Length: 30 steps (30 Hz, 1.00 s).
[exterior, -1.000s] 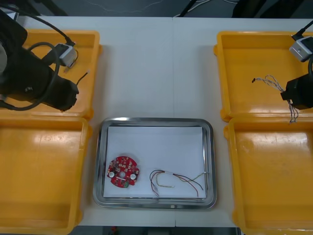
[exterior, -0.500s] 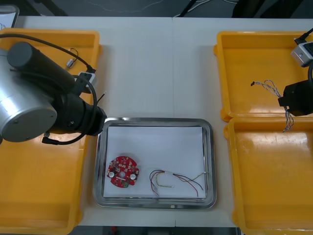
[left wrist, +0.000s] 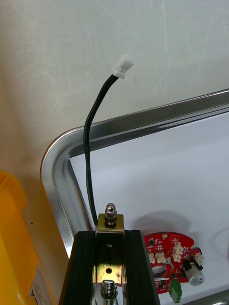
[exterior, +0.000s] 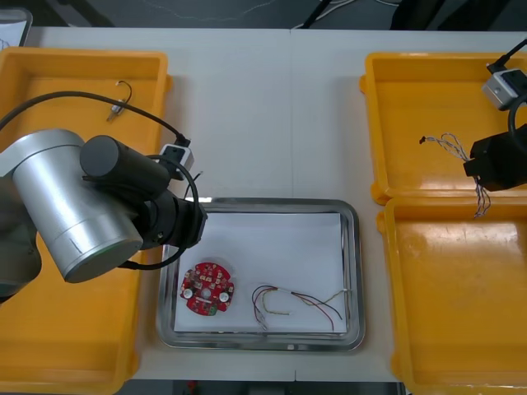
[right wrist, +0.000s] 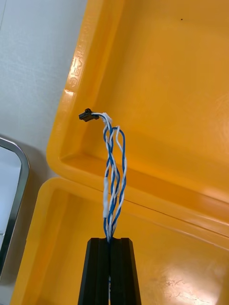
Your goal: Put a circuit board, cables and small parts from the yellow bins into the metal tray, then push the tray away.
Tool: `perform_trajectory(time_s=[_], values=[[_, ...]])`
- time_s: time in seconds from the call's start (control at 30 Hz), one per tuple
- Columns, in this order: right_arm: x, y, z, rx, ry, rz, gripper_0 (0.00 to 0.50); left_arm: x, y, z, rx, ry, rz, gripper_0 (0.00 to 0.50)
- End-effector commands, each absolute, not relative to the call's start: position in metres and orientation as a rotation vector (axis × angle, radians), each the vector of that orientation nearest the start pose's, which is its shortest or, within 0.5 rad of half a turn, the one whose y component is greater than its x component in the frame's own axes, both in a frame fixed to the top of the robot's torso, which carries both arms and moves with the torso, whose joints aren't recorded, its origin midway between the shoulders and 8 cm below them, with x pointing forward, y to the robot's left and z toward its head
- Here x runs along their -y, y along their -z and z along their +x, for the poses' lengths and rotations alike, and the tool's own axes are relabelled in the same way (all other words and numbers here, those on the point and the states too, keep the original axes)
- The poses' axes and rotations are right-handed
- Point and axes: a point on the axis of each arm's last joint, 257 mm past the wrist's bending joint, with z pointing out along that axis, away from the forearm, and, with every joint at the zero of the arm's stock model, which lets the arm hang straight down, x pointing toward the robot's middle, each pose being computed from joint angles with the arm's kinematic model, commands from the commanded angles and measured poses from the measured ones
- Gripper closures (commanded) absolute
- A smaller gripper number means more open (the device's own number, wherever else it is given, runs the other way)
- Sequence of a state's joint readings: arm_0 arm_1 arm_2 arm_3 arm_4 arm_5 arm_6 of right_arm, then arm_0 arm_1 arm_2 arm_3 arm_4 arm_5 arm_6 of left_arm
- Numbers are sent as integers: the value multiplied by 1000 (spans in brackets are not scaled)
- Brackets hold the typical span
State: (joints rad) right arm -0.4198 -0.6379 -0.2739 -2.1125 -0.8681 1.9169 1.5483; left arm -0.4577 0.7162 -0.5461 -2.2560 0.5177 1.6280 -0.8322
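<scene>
Yellow plastic bears moulded lettering along the rim of the far right bin point(right wrist: 76, 71), too faint to read, and a printed sticker on the near left bin point(left wrist: 16, 238) is just as illegible. Bare table lies open beyond the far edge of the metal tray point(exterior: 354, 271), between the two far bins, while the tray's sides sit close to the near bins. The left gripper point(left wrist: 109, 234) hangs over the tray's far left corner, its fingers parted just enough to pinch a small metal part point(left wrist: 110, 221). A black cable point(left wrist: 88, 143) rises from behind that part to a white plug. On the tray's white lining lie a round red circuit board point(exterior: 207, 289) at near left and a red and yellow cable point(exterior: 296, 303) to its right. The right gripper point(right wrist: 109, 240), over the seam between the far right bin and the near right bin point(exterior: 461, 313), is clamped tight on a twisted blue and white cable point(right wrist: 112, 171) that ends in a black plug.
</scene>
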Motion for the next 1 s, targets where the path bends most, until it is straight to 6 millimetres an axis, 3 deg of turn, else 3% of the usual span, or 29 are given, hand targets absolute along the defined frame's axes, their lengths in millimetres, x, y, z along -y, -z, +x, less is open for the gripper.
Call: perform_trajectory(time_s=[0.03, 0.43, 1.0], values=[[294, 98, 441, -2469, -65, -453, 500, -130, 223, 405, -2512, 111, 252, 500], [295, 98, 440, -2467, -62, -464, 500, -119, 254, 413, -2509, 117, 239, 500], [297, 99, 441, -2470, -44, -460, 500, -116, 280, 410, -2537, 109, 239, 500]])
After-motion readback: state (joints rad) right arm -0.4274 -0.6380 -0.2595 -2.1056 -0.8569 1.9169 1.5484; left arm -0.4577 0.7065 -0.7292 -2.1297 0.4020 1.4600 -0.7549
